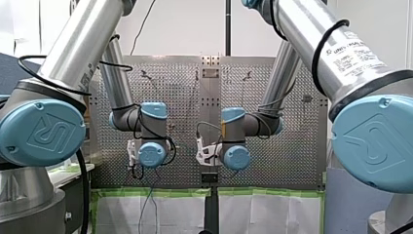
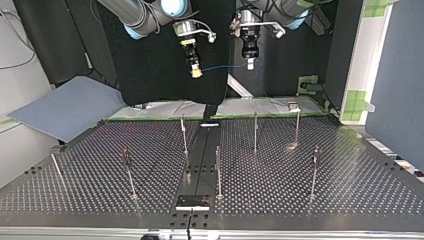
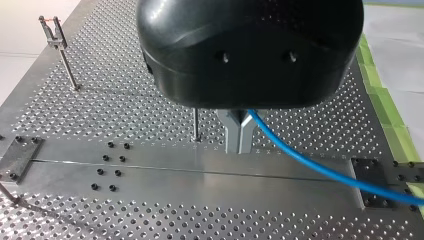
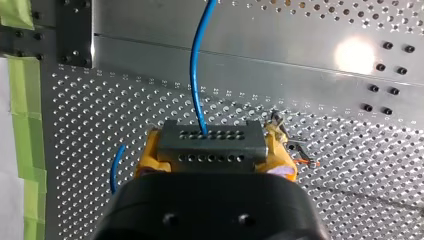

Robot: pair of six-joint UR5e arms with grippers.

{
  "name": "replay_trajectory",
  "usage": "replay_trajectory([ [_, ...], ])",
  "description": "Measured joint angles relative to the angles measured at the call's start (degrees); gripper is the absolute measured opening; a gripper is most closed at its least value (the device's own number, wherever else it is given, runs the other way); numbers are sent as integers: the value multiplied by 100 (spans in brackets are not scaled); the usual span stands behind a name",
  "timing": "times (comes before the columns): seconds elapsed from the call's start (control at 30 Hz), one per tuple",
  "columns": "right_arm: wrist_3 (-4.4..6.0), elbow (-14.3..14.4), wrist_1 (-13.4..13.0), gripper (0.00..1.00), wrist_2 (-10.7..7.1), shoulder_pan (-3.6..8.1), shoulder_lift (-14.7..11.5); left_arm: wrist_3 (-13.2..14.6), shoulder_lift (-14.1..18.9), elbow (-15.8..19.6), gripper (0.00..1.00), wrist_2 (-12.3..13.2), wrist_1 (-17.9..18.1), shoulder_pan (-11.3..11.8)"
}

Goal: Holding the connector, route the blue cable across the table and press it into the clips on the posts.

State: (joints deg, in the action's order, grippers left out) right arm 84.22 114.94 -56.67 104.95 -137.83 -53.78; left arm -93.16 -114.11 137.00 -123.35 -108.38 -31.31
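Right fingers (image 4: pixel 278 149) clamp the connector (image 4: pixel 210 142); left fingers (image 3: pixel 232 134) pinch the blue cable (image 3: pixel 310 163).

A blue cable (image 2: pixel 225 66) runs almost level between my right gripper (image 2: pixel 197 73) and my left gripper (image 2: pixel 250 63), above the table (image 2: pixel 325 200) with thin posts (image 2: pixel 183 135).

The table (image 3: pixel 125 105) is shiny bare metal; over it the cable (image 3: pixel 300 155) is smooth plastic, the connector (image 4: pixel 210 142) matt grey
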Motion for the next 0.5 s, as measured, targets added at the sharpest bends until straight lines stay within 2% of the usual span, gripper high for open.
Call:
replay_trajectory([
  [0.37, 0, -2, 6, 0, 0, -3, 11, 1, -3, 5, 0, -3, -3, 4],
  [0.5, 0, -1, 6, 0, 0, -3, 11, 7, -20, 124, 0, -56, -14, 97],
])
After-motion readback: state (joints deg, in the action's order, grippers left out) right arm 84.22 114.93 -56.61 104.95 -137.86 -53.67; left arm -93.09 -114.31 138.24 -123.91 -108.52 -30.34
